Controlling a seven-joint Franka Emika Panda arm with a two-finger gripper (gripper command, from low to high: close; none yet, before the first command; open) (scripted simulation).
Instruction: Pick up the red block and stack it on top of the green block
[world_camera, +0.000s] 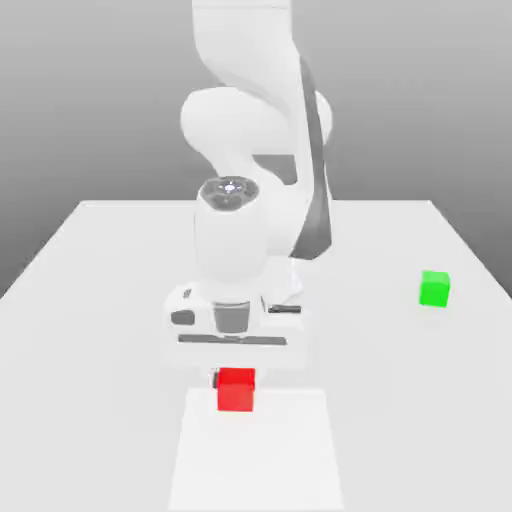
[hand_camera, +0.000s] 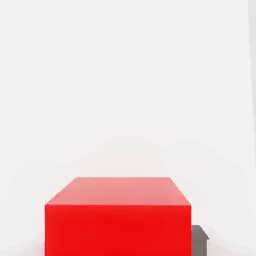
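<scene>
Two small blocks are seen on and above a white table (world_camera: 370, 380), and the red block (world_camera: 237, 391) is held by the gripper (world_camera: 238, 382), its jaws closed on the sides of the cube. The red block is placed directly below the hand of the white arm (world_camera: 232, 240), and is kept level, with its top face seen in both views. Whether it is touching the surface beneath cannot be told. A pale rectangle (world_camera: 258, 455) is seen partly behind the red block and mostly nearer the camera than it. The green block (world_camera: 434, 289) is set on the table well apart from the red block, toward the exterior view's right and farther back.
</scene>
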